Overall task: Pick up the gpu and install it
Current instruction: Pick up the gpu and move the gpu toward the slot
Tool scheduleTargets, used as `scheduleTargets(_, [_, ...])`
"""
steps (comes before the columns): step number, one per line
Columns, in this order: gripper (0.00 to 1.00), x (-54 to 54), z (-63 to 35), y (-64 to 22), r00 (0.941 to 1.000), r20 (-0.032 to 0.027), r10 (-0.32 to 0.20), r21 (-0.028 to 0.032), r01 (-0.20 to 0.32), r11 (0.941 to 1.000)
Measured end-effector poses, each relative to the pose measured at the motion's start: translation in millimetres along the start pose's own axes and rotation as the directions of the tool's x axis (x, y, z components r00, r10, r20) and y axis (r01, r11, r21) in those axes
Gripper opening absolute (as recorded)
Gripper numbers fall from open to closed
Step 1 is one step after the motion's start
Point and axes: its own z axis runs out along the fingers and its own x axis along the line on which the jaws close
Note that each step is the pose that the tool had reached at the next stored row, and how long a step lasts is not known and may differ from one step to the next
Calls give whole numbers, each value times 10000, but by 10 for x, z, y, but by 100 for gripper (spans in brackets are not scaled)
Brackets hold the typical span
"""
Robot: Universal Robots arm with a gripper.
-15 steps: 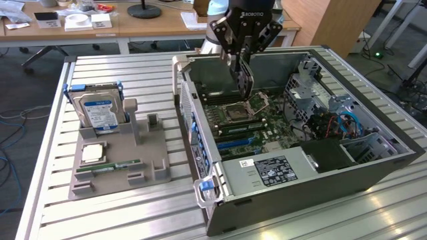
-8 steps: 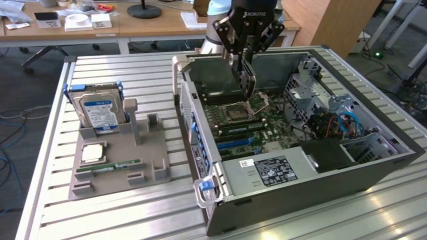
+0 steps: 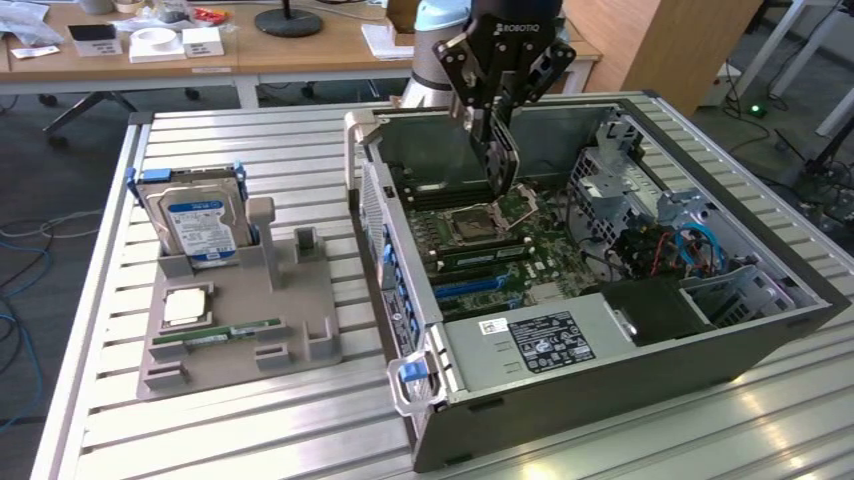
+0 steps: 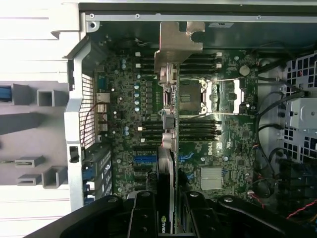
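The pick-up is done and the installing is not. The black robot hand (image 3: 499,105) is pinching the gpu (image 3: 503,170), a thin dark expansion card with a silver metal end bracket, near one end, its fingers pressed against the card's two flat faces. The card hangs edge-on inside the open black and silver computer case (image 3: 747,330). In the exterior view the card is at about 12 o'clock from the square silver processor socket (image 3: 481,222) on the green motherboard (image 3: 534,255). The blue expansion slots (image 3: 470,285), which I take to be its likely seat, lie at about 6 o'clock from that socket with nothing in them. In the wrist view the gpu (image 4: 167,163) runs away from the hand (image 4: 168,213) with the silver bracket (image 4: 176,42) at the far end. It looks clear of the board, though I cannot tell how much air lies beneath it. At about 9 o'clock from the case, on the slatted metal worktop (image 3: 267,430), the grey moulded holder tray (image 3: 314,335) carries the boxy hard drive with a blue-white label (image 3: 200,215), a square processor chip (image 3: 184,305) and a narrow green memory stick (image 3: 220,333). What remains, by my reading, is bringing the card to a slot and seating it.
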Motion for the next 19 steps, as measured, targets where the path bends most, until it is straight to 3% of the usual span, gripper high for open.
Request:
scheduleTargets(7, [26, -131, 4, 13, 10000, 1, 0, -1, 0, 10000])
scheduleTargets(19, [26, -250, 7, 53, 10000, 1, 1, -1, -1, 10000])
